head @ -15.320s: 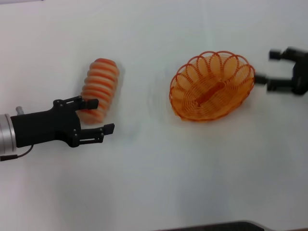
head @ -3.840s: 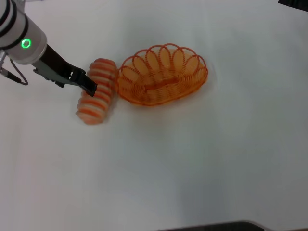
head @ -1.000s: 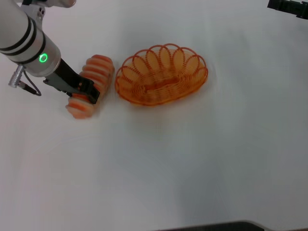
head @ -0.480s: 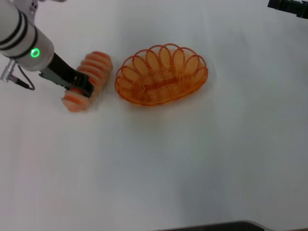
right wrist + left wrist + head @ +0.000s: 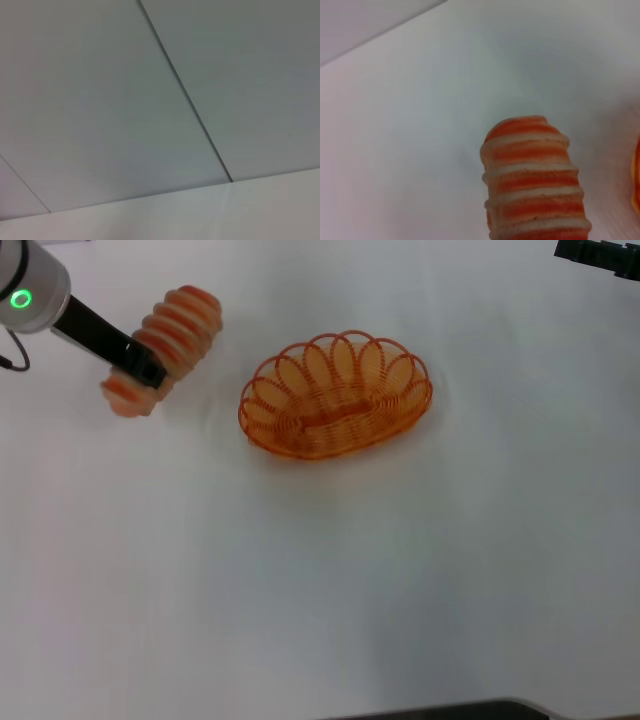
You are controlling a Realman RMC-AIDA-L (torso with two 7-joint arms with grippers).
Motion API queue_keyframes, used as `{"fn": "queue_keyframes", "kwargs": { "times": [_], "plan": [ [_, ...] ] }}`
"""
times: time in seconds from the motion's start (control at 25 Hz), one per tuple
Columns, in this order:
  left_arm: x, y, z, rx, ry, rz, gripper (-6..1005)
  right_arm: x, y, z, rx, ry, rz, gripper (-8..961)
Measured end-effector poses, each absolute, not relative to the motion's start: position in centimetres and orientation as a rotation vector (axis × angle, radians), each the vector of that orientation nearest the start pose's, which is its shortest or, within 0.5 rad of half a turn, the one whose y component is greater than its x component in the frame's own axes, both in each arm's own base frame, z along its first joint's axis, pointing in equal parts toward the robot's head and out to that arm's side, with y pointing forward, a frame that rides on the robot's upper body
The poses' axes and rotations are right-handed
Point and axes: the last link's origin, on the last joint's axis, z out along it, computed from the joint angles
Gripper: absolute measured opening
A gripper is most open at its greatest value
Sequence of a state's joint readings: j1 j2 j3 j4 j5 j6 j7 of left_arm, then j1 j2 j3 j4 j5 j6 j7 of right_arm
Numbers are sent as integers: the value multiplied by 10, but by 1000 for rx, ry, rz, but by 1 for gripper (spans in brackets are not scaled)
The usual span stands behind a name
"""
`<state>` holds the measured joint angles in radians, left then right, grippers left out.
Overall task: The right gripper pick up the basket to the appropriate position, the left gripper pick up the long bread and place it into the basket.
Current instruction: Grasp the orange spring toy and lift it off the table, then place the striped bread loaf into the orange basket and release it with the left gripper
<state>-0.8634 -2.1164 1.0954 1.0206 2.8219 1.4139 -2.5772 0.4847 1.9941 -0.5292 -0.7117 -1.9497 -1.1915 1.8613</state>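
Gripping the long bread point(image 5: 160, 335) nearer its lower end, the left gripper point(image 5: 143, 367) reaches in from the upper left of the head view, its black fingers closed around the loaf. The bread is a ribbed roll with alternating orange and pale cream ridges and rounded ends, tilted, its lower end toward the left. In the left wrist view one rounded end of the loaf point(image 5: 532, 185) shows in the lower middle of the frame over the smooth white table point(image 5: 420, 125), its ridges slightly rough. The basket point(image 5: 335, 395) sits well apart to the right, an oval of thin orange wire with a scalloped rim of loops. The right gripper point(image 5: 598, 255) shows only as a black edge at the far upper right; whether its fingers are open or closed cannot be told.
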Motion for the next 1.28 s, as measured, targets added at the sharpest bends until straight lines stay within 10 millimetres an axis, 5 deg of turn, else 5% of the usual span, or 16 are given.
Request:
{"fn": "queue_keyframes", "kwargs": {
  "times": [0.24,0.56,0.88,1.28],
  "plan": [
    [-153,411,6,-2574,-717,494,361,331,372,89,-2001,1222,712,891],
    [-109,388,-17,-2830,-260,512,332,331,371,87,-2013,1224,701,890],
    [-78,381,-39,-2874,-70,493,254,334,368,83,-2036,1229,665,891],
    [-85,382,-66,-2880,-46,497,214,333,365,79,-2074,1232,639,891]
  ]
}}
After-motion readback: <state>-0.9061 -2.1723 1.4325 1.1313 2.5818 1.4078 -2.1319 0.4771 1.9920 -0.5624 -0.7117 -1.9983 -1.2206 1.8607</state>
